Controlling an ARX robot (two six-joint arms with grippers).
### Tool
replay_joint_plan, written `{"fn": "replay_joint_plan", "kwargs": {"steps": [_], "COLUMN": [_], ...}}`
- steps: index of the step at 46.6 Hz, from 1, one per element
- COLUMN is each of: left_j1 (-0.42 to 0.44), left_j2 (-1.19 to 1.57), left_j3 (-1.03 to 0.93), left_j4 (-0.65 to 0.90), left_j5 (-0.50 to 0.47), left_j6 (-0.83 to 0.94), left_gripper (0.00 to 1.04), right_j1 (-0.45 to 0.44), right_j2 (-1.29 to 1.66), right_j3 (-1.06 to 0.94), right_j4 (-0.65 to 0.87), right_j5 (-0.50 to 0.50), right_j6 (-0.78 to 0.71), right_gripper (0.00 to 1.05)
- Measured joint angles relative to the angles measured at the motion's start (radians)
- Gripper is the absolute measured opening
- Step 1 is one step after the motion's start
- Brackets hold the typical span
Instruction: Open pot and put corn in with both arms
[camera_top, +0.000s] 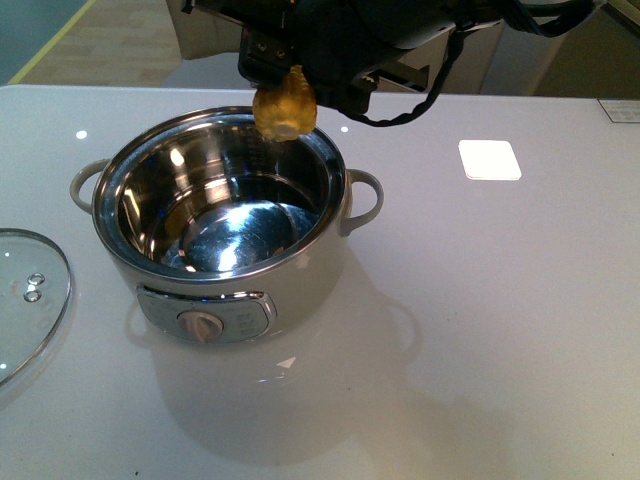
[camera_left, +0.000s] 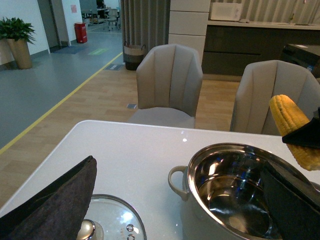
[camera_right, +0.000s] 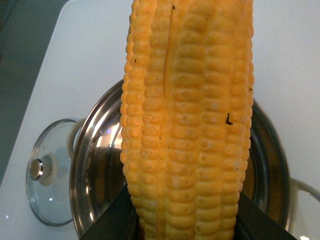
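- A room with a wooden floor and grey padded chairs (camera_left: 170, 85) lies past the far edge of the glossy white tabletop (camera_top: 500, 330).
- The pot (camera_top: 300, 285) stands left of the tabletop's middle. It is uncovered, its shiny steel inside is bare, and its knob panel faces the near edge.
- The glass lid (camera_top: 25, 300) lies flat toward the tabletop's left edge, beside the pot but not touching it, with its knob up.
- The corn (camera_top: 284, 105) hangs in the air over the pot's far rim, with one tapered end pointing down toward the open mouth. It is clear of the steel.
- The right end effector (camera_right: 185, 227) is closed around the cob, with a dark finger pressed on each side of it.
- The left end effector (camera_left: 172, 210) is held up short of the lid and the pot, pointing level across the table. Its padded fingers (camera_left: 55, 205) are spread wide with nothing between them.
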Motion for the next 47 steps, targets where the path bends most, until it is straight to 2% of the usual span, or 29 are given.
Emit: {"fn": "replay_joint_plan", "kwargs": {"steps": [12,29,36,47], "left_j1": [0.0,0.0,0.0,0.0], "left_j2": [0.0,0.0,0.0,0.0], "left_j3": [0.0,0.0,0.0,0.0], "left_j4": [0.0,0.0,0.0,0.0], "left_j5": [0.0,0.0,0.0,0.0], "left_j6": [0.0,0.0,0.0,0.0], "left_gripper": [0.98,0.98,0.98,0.98], "right_j1": [0.04,0.077,0.085,0.091], "right_j2": [0.078,0.169,0.179,0.179], "right_j3": [0.041,0.098,0.118,0.121], "right_j4": [-0.042,-0.111,-0.121,-0.124], "right_j5": [0.009,0.019,0.025,0.03], "right_j6": [0.004,0.0,0.0,0.0], "right_gripper": [0.29,0.43,0.65,0.94]}}
